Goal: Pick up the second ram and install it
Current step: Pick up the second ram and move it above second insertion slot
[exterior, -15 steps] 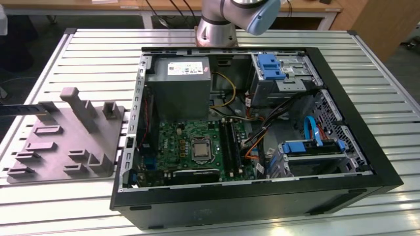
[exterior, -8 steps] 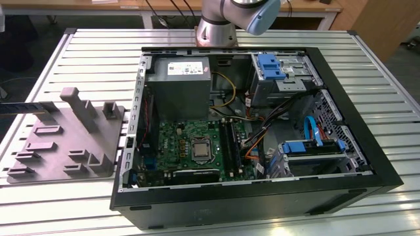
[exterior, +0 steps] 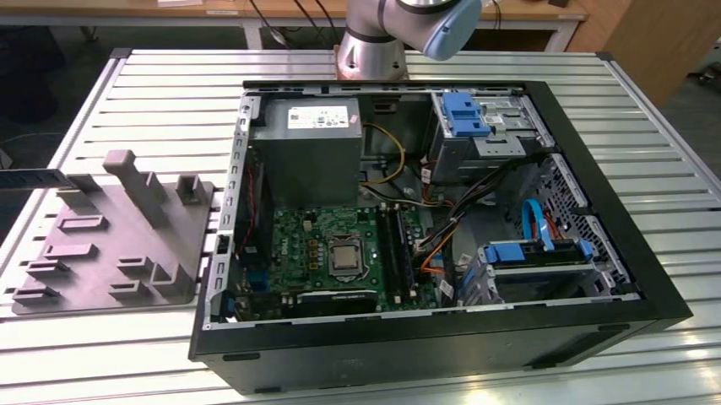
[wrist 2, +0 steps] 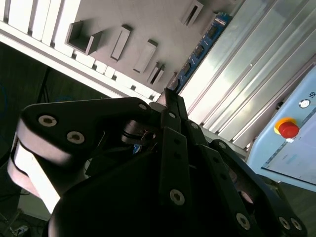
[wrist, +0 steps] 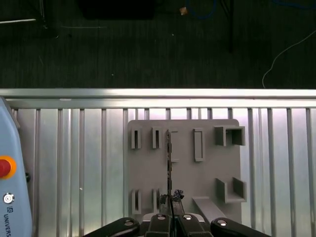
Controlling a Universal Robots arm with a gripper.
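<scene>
My black metal pincer point(wrist: 170, 200) is clenched on one end of the second ram point(wrist: 169, 158), a thin, long, dark bluish-green memory stick with black chips. The rest of the stick reaches out past the fingertips.

In the first wrist view the stick shows edge-on as a dark line over the flat grey plastic fixture plate point(wrist: 187, 173), between the plate's rows of narrow slot holders. I cannot tell whether it touches the plate.

In the second wrist view the pincer point(wrist 2: 168, 96) closes to a point. The ram point(wrist 2: 200, 49) runs from there along the fixture plate's point(wrist 2: 148, 19) edge, its blue face and chips turned to the camera.

In the exterior view the ram point(exterior: 34, 179) shows as a dark strip lying level, just beside the fixture plate's point(exterior: 113, 253) far corner on the exterior view's left.

The plate lies on the ribbed aluminium desk point(exterior: 169, 93). Just beside the plate, toward the exterior view's right, the open black computer case point(exterior: 451, 346) lies on its side with its green motherboard point(exterior: 316, 245) exposed.

A pale blue control pendant point(wrist: 12, 197) with a red stop button point(wrist: 2, 168) sits on the desk, well apart from the plate.
</scene>
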